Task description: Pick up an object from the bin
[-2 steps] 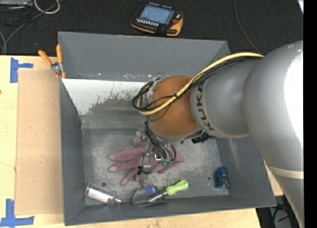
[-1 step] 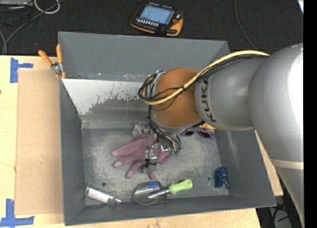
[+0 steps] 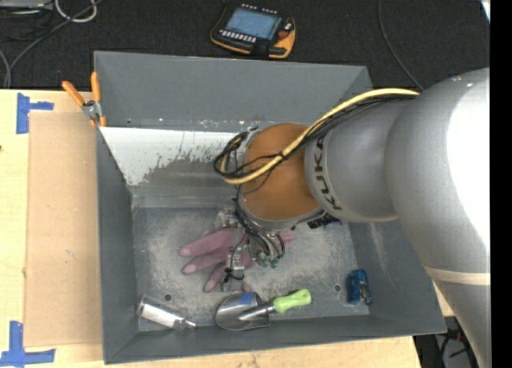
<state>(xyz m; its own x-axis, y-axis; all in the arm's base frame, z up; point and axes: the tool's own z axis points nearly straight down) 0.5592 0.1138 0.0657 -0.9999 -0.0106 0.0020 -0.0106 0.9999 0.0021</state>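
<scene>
Grey metal bin [image 3: 112, 222], arm coming in from the right with its orange wrist cover low over the floor. The end effector [image 3: 240, 262] sits down on a limp mauve rubber glove [image 3: 204, 248] lying flat near the middle of the bin floor. Can't tell from here whether the end effector is apart, together or clamped on anything; the wrist and cables hide it.

Key relation: the glove's long axis runs roughly left to right, dipping a little toward the lower left. Its splayed tips point left, and its cuff end disappears under the wrist on the right. So the end effector is over the palm-to-cuff part, with most of the visible glove stretching away to its left. My read is that there's no sideways travel left to do, only closing and lifting, and the glove will likely drape and trail when it rises.

Nearby: a small metal scoop with a green plastic handle [image 3: 268, 306] lies just below the end effector, close to the glove but apart from it. A silver tube-shaped piece [image 3: 162, 315] sits lower left, and a small blue object [image 3: 358, 286] is well off to the right.
</scene>
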